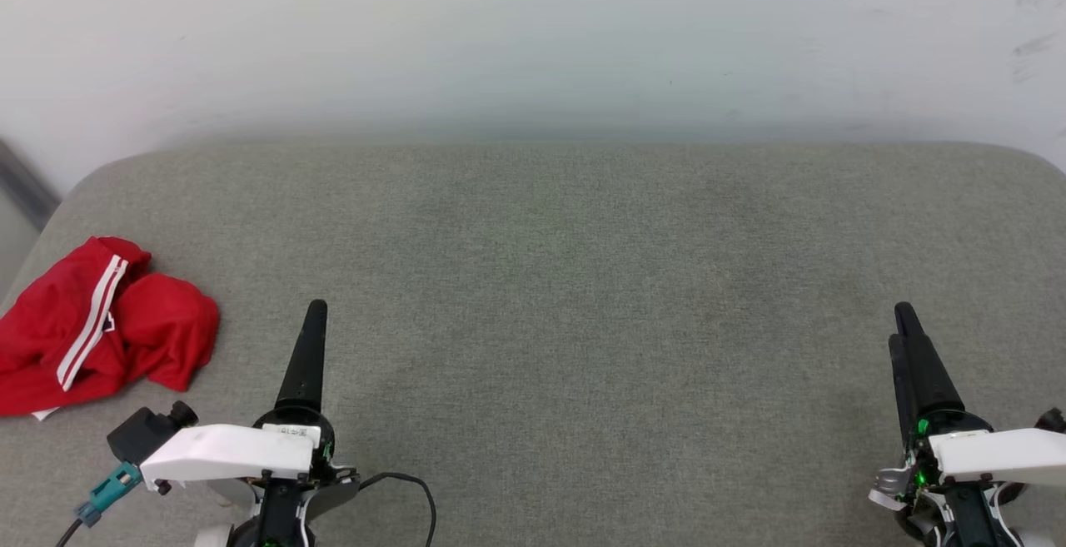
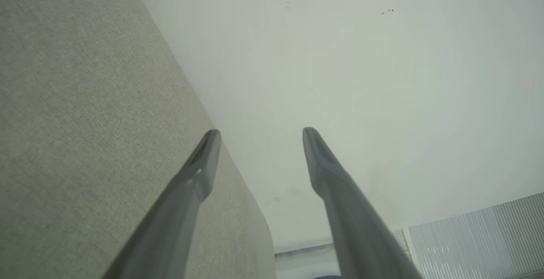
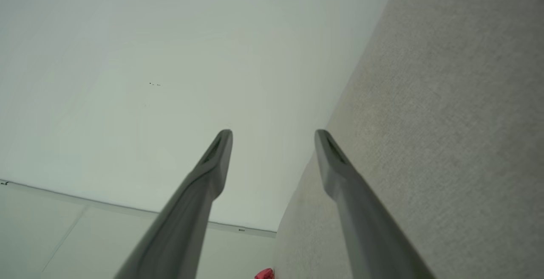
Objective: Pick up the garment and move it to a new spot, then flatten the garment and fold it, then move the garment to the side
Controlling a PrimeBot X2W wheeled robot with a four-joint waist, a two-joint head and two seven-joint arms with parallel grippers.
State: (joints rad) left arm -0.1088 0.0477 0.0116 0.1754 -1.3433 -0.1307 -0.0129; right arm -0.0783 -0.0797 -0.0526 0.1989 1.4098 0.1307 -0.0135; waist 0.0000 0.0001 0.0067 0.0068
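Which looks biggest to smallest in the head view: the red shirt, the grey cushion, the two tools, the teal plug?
1. grey cushion
2. red shirt, partly cut off at the picture's left edge
3. left tool and right tool: their dark fingers look alike in size, so tied
4. teal plug, smallest

The left gripper (image 1: pixel 316 307) and right gripper (image 1: pixel 901 322) have long black fingers (image 2: pixel 197 177) that taper to rounded tips, each with a shallow slot near the end. A white cover (image 1: pixel 225 451) caps each wrist. The left wrist carries a small printed label (image 1: pixel 291 430), a teal plug (image 1: pixel 112 489) and a looping black cable (image 1: pixel 420 493). A green light (image 1: pixel 922 428) glows on the right.
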